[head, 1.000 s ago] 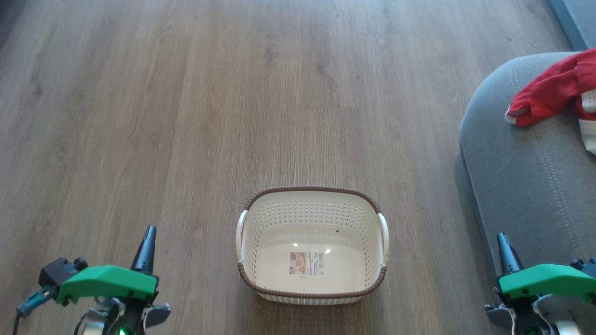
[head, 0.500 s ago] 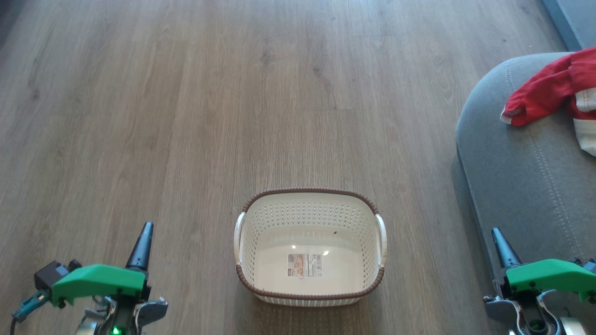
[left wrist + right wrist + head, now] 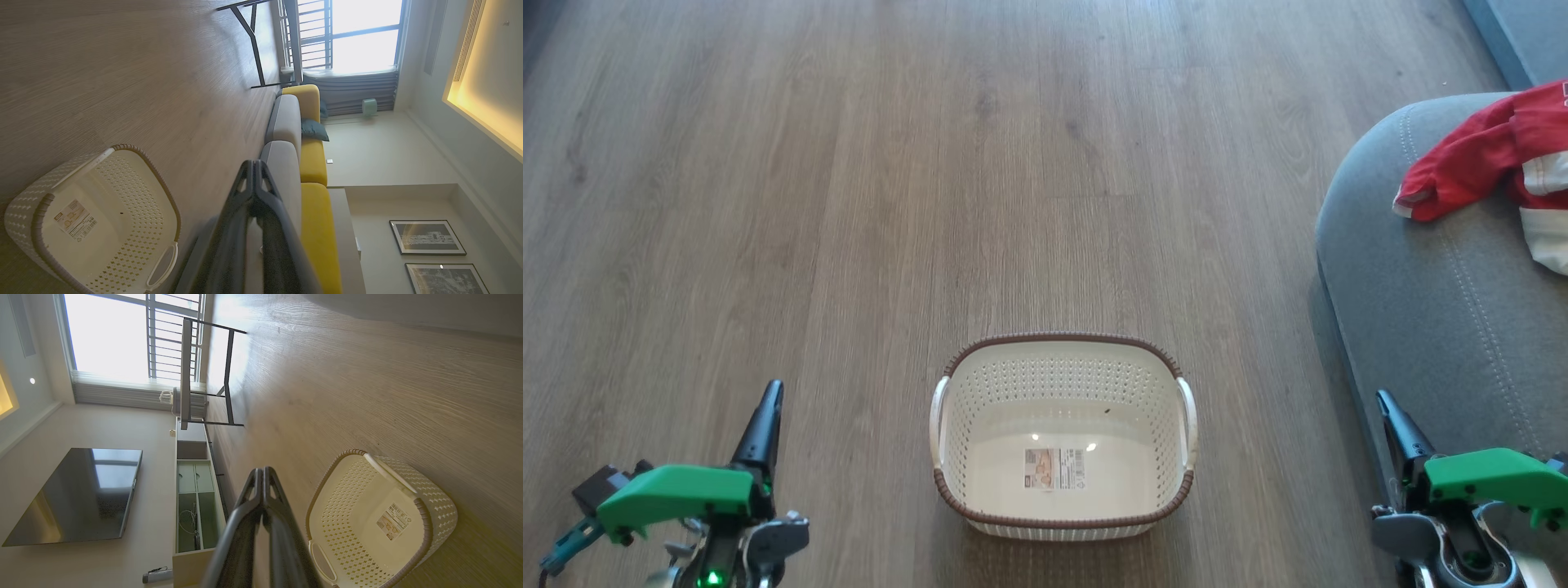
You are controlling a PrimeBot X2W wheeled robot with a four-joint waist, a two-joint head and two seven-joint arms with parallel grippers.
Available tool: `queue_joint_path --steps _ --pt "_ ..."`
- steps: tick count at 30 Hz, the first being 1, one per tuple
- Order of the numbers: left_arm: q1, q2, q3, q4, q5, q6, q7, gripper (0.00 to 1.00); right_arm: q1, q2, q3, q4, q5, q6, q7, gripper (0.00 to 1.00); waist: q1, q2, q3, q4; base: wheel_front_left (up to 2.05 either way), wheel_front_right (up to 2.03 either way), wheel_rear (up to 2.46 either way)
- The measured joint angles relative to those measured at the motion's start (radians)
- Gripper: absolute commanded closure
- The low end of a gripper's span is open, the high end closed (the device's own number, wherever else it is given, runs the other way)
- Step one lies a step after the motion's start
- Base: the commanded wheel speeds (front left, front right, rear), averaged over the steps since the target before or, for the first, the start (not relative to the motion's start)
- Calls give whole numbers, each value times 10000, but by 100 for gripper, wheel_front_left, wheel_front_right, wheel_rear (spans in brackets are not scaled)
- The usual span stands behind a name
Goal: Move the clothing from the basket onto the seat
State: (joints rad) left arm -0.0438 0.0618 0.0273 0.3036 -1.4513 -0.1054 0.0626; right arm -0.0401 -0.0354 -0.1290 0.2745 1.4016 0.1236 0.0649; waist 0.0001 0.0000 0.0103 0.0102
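In the head view, the small oval cream perforated plastic basket with a brown woven-look rim (image 3: 1062,377) stands upright on the grey-brown wood-plank floor (image 3: 849,204), at about six o'clock from the middle of the picture. Its two pale side handles sit at its three and nine o'clock. A paper label (image 3: 1055,469) lies flat in plain sight on its smooth inner floor. The large grey upholstered seat cushion with a rounded edge and lines of pale stitching (image 3: 1445,310) takes up the three o'clock side, near the basket with a strip of floor between them. The soft red clothing with white trim and panels (image 3: 1462,167) lies crumpled on top of that seat at about two o'clock, running off the right edge of the picture, well apart from the basket. The left gripper (image 3: 254,165) hangs over the floor at about eight o'clock in the head view, beside the basket without touching it. Its two long dark fingers are pressed together at the tips with nothing between them, as its own wrist camera shows. The right gripper (image 3: 263,471) sits at about four o'clock, by the seat's rounded edge. Its fingers likewise meet tip to tip, holding nothing.
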Motion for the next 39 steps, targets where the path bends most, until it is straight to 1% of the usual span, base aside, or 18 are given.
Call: queue_joint_path --steps 6,8,16,39 --pt "-22 -50 196 -82 -583 -15 171 100 -1 0 -10 6 744 0 148 100 0 0 -29 -40 0 0 0" --pt "-39 -65 234 -104 -759 -100 257 100 -4 -2 -13 6 1011 0 222 100 0 0 -38 -53 0 0 0" --pt "-82 -148 502 -219 -1482 -186 433 100 -128 -4 -17 21 1962 0 397 100 0 0 -73 -103 0 0 0" --pt "-87 -159 504 -238 -1534 -186 433 100 -207 -6 -19 21 2010 2 407 100 -1 0 -72 -103 0 0 0"
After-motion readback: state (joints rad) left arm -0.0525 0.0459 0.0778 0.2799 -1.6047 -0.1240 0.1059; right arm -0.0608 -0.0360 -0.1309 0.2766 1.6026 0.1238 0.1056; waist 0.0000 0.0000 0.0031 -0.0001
